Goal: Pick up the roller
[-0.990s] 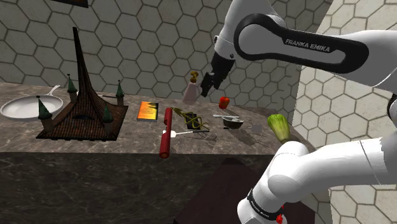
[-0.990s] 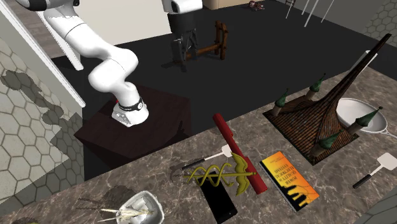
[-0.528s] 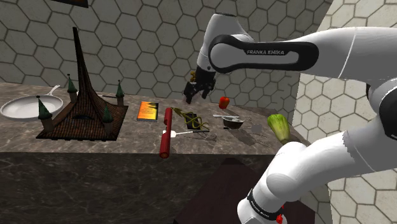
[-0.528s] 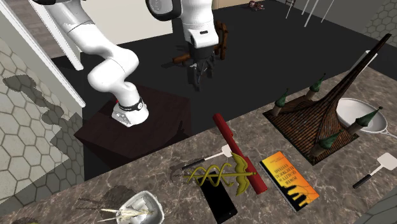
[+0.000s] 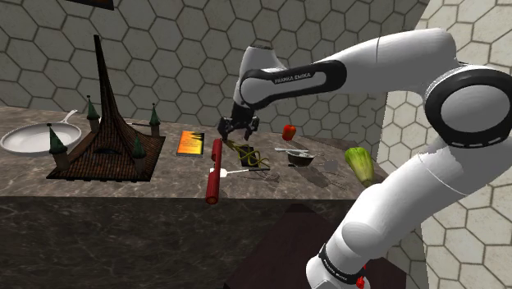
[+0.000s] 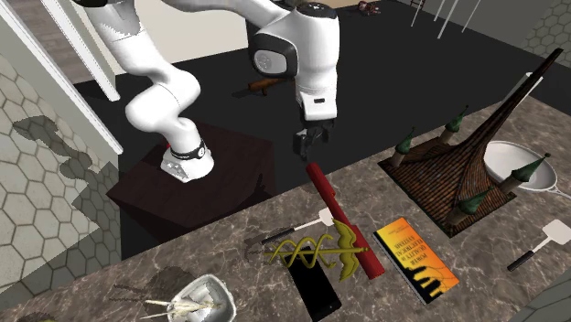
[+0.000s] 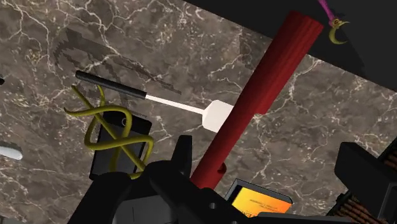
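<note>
Where the tool hangs: we see our tool (image 5: 237, 130) in the air above the roller (image 5: 215, 168), touching nothing.
Tool state: released; in the wrist view its two fingers stand apart, with one end of the roller between them, untouched.
Roller's place: flat on the table (image 6: 183, 265), a dark red rod running in the second exterior view from 11 o'clock, at the table's edge, to 5 o'clock.
Neighbours: a spatula (image 6: 297, 229) at the roller's 9 o'clock, its white blade touching the rod about mid-length; a yellow-green winged ornament (image 6: 316, 249) at 7 o'clock, one wing reaching the rod; an orange book (image 6: 414, 259) at 4 o'clock, just beside.
Handling: we judge it stiff, not fragile and moderate in weight; being round and smooth, it may roll or slip.
Where to grip: we would close across its width on the bare stretch toward 11 o'clock, near the middle for balance yet clear of blade and wing.
Count: one roller; two spatulas, counting a second spatula (image 6: 542, 241) far off at 3 o'clock; one ornament; one book; one tower model (image 6: 476, 155); one pan (image 6: 501, 157).
</note>
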`<act>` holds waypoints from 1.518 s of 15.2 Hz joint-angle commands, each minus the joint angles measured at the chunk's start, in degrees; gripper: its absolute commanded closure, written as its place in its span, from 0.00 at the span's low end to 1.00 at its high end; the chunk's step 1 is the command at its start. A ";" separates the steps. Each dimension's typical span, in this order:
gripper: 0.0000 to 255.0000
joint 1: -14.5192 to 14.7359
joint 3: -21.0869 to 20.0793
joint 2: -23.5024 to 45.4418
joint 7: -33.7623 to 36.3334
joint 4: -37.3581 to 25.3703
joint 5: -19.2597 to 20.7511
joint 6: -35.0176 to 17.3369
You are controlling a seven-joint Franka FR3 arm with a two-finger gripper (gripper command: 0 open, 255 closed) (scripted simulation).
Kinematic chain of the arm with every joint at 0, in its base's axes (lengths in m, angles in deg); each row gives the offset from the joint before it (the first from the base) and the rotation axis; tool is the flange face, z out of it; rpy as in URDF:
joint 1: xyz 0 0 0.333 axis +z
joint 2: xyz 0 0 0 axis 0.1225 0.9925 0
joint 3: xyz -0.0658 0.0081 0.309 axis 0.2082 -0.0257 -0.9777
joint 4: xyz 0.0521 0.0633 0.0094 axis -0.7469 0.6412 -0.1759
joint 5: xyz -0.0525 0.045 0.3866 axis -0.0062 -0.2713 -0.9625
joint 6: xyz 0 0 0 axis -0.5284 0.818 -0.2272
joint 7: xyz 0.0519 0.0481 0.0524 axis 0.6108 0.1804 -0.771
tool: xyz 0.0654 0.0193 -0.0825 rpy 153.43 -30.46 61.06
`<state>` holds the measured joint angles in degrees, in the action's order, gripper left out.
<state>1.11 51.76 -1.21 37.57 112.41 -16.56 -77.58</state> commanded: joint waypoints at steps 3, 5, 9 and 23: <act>0.00 -0.99 0.27 8.25 4.85 -2.50 -1.16 -4.83; 0.00 -1.33 0.49 12.45 7.11 -4.15 -1.84 -6.95; 0.00 -1.87 1.12 20.89 11.17 -8.06 -3.56 -10.68; 0.00 -2.88 1.97 38.66 16.03 -15.79 -7.87 -19.53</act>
<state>-1.80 53.75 36.82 53.60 96.86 -24.41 -96.69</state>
